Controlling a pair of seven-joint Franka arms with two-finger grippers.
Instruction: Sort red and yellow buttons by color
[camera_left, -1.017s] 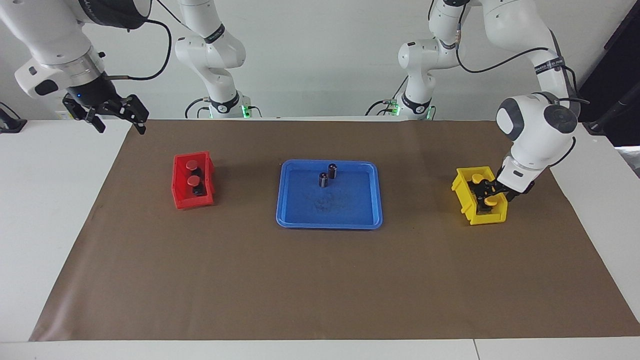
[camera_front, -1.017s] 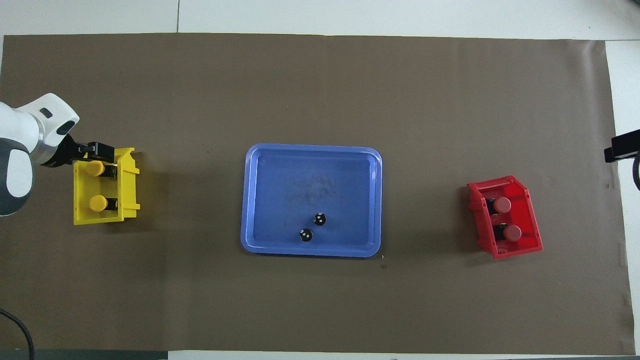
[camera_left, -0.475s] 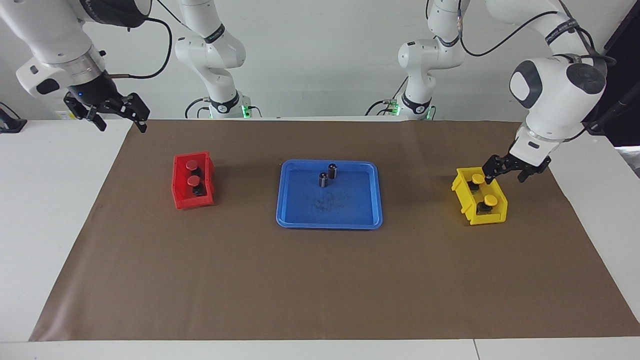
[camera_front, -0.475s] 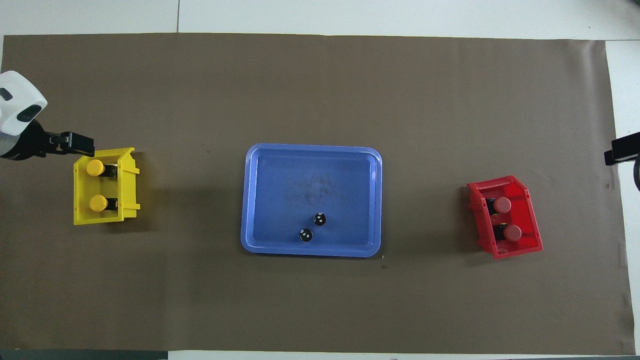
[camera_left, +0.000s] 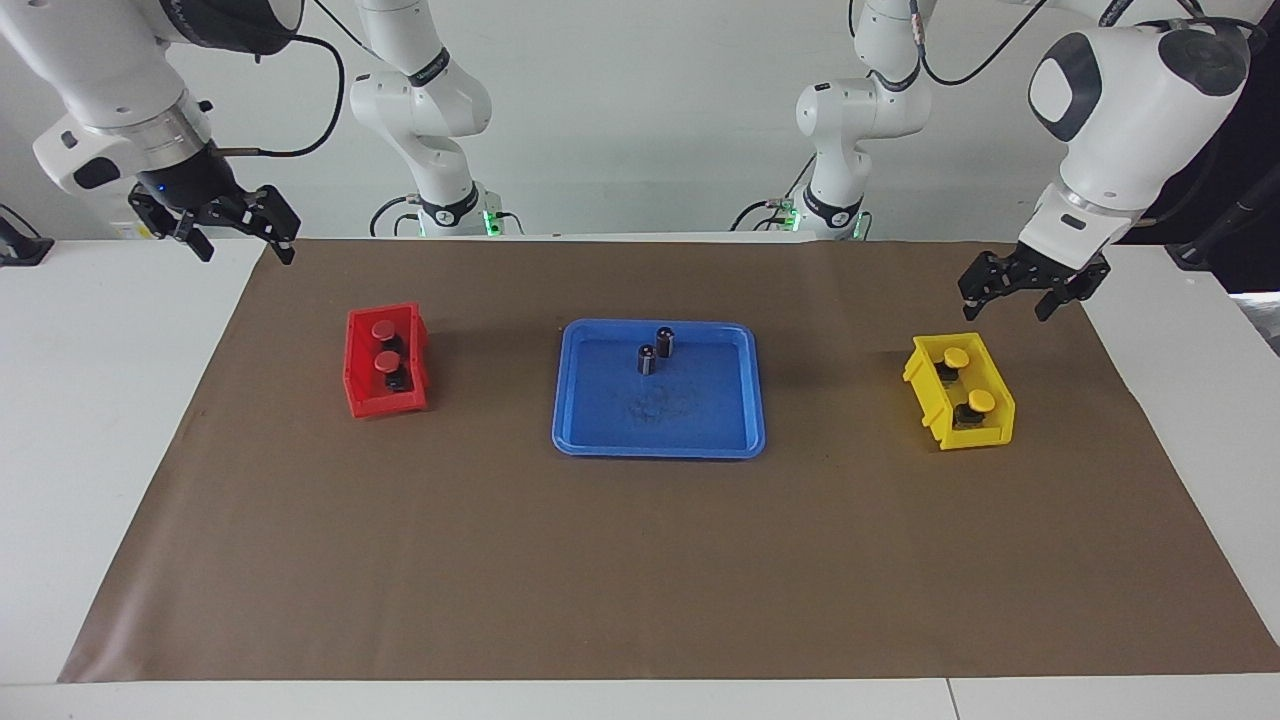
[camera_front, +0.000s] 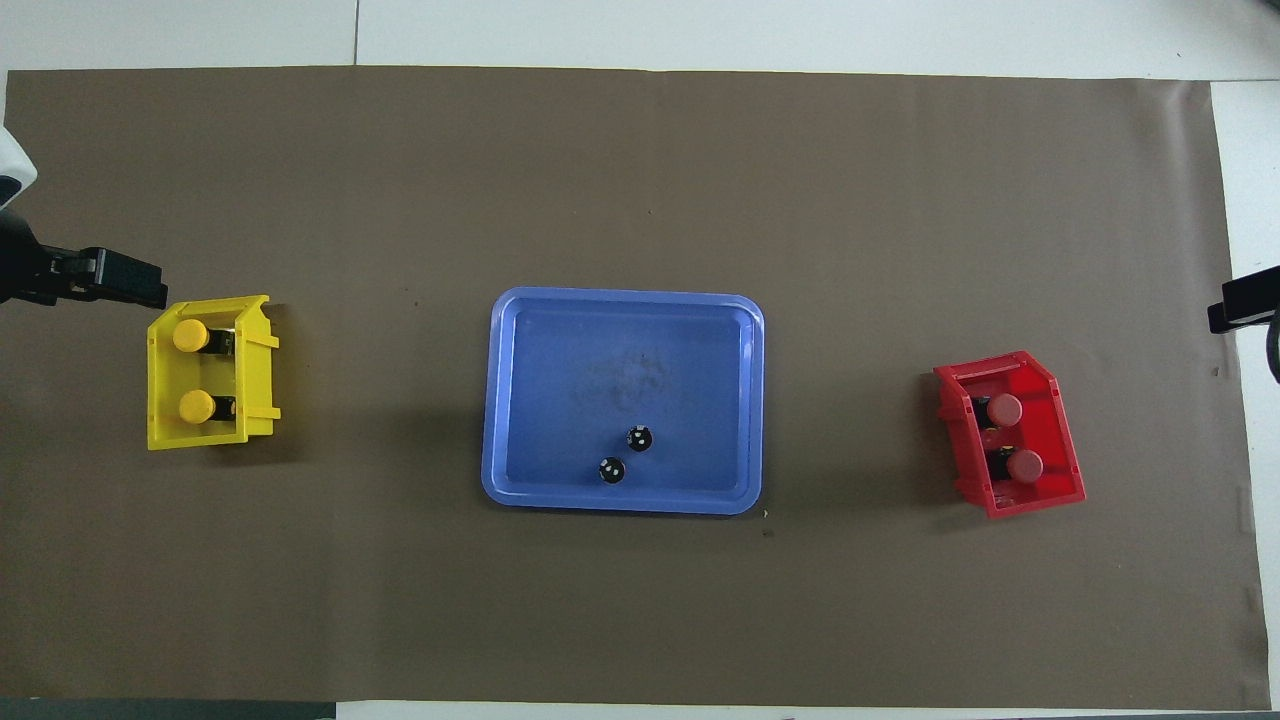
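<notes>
1 camera sits high across the table (camera_left: 120, 400), facing the robots; 1 looks steeply down from above them. Both share the blue tray (camera_left: 570, 400) (camera_front: 495, 400).

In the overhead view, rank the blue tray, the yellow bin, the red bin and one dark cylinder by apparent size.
1. blue tray
2. red bin and yellow bin, too close to rank
3. dark cylinder, smallest by far
</notes>
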